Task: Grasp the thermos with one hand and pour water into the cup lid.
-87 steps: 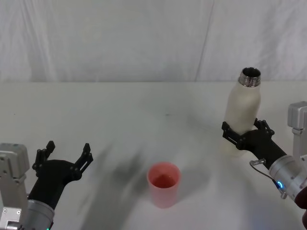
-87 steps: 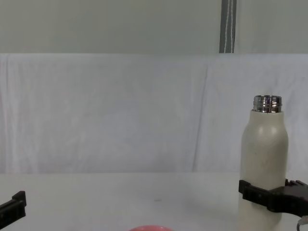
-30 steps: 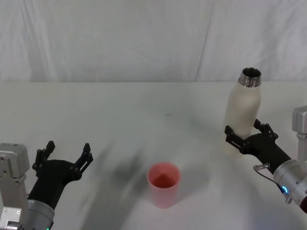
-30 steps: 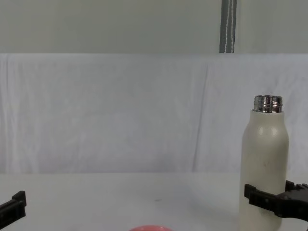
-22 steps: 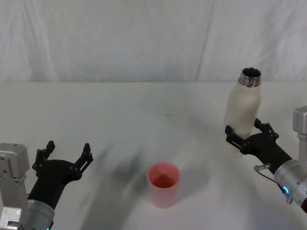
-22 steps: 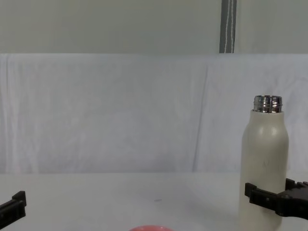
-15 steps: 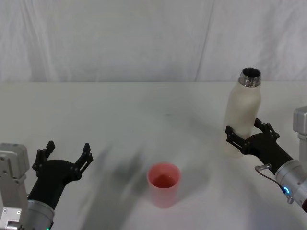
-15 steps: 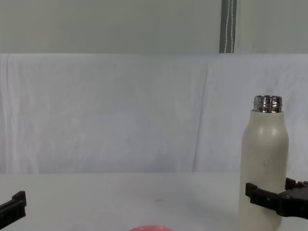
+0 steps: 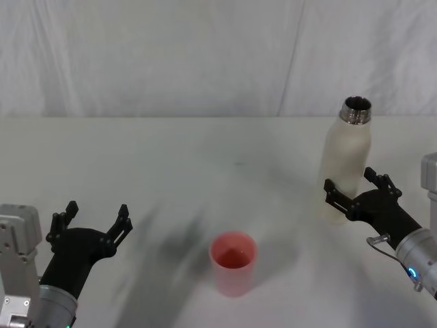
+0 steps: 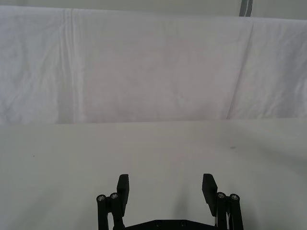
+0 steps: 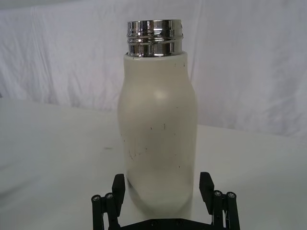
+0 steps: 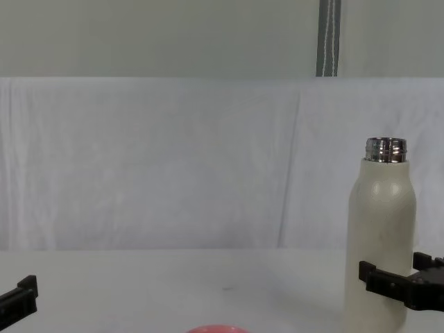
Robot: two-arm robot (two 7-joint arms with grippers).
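— Thermos [image 9: 347, 162] first: where does it stand?

— Upright on the white table [image 9: 171, 157], toward the 3 o'clock side in the head view, with its shiny threaded steel neck uncapped at the top. The cream body shows a few faint dark scratches in the right wrist view.

— And the right gripper [image 9: 358, 192]?

— It sits at the thermos's lower body, one black finger on each side. In the right wrist view the fingers [image 11: 118, 188] straddle the base with a small gap to the wall on both sides, so they are spread apart and not clamped.

— The cup lid [image 9: 233, 263]?

— A pink cup standing mouth-up near the front of the table, at about 8 o'clock from the thermos and well apart from it. The chest view catches only its curved rim at the bottom edge.

— The left gripper [image 9: 92, 225]?

— Parked near the table's front at about 9 o'clock from the cup lid, fingers spread wide with nothing between them.
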